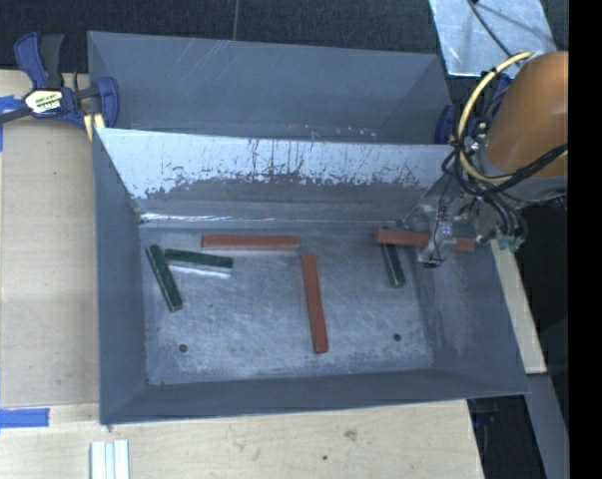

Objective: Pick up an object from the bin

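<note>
My gripper (432,245) is at the bin's right side, close to the right wall. A short red-brown stick (398,236) lies crosswise between its fingers, one end poking out left and the other showing to the right of the fingers. The gripper looks shut on this stick. Just below and left of it, a dark green stick (392,265) lies on the bin floor, pointing toward the front.
A long red-brown stick (251,240) lies along the back of the floor, and another (313,302) runs front to back in the middle. Two dark green sticks (165,275) (199,260) lie at the left. The arm's orange cover and cables hang over the right rim.
</note>
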Controlling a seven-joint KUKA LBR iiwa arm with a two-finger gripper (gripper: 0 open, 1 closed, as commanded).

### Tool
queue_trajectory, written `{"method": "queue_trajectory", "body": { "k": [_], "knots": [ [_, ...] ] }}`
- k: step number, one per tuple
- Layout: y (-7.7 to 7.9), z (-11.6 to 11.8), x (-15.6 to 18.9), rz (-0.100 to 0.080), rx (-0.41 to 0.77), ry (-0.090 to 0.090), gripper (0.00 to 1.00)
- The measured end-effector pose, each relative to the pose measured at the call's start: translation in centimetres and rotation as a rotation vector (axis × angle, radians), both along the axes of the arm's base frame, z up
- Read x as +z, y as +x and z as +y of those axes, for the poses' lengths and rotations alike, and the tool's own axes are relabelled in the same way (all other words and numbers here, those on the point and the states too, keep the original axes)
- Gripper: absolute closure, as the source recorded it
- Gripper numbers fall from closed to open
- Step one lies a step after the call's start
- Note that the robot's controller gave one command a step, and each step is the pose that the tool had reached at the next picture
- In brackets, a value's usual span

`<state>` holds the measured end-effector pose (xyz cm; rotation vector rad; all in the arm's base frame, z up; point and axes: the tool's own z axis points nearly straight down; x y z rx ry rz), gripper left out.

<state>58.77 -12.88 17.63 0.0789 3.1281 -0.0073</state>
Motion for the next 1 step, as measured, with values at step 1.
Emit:
{"method": "queue_trajectory", "body": {
  "k": [1],
  "knots": [
    [1.29, -0.9, 10.97, 0.003, -0.027, 0.003, 1.0]
  ]
}}
